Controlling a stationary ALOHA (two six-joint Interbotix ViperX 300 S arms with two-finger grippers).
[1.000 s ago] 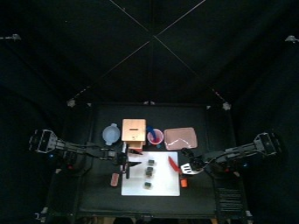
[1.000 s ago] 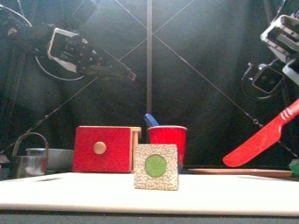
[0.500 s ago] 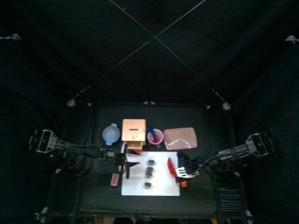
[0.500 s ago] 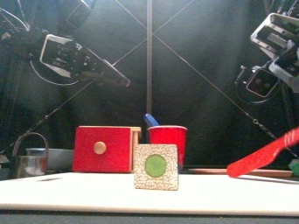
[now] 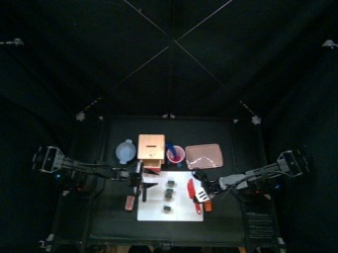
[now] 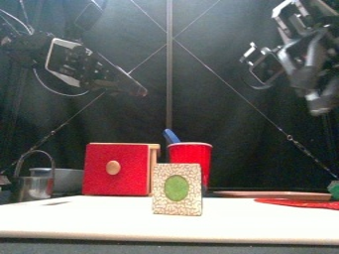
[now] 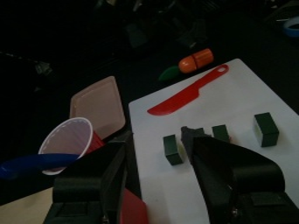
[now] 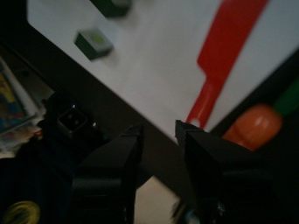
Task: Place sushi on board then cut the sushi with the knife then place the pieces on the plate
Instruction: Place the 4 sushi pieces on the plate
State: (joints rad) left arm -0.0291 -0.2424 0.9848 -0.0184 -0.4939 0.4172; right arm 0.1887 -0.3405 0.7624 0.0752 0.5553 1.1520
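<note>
The white board (image 5: 180, 210) lies at the table's front with dark green sushi pieces (image 5: 168, 187) standing apart on it; the front view shows one piece (image 6: 176, 190) end-on. The red knife (image 5: 199, 190) lies flat on the board's right part, seen also as the knife (image 8: 222, 52) in the right wrist view. My right gripper (image 5: 212, 188) hovers open just right of it, nothing between its jaws, raised high in the front view (image 6: 302, 64). My left gripper (image 7: 162, 144) is open above the board's left side, short of the pieces (image 7: 218, 133). The pink plate (image 5: 204, 155) lies behind the board.
Behind the board stand the wooden box with its red drawer front (image 6: 119, 169), the red cup (image 6: 189, 164) holding a blue knife (image 7: 30, 164), and the blue-grey bowl (image 5: 125, 151). A metal cup with a handle sits on the left. An orange toy food (image 7: 195, 61) lies beside the board's right edge.
My right gripper opened and let go of the red knife, which dropped from a slant in the air to flat on the board. The gripper then moved left.
</note>
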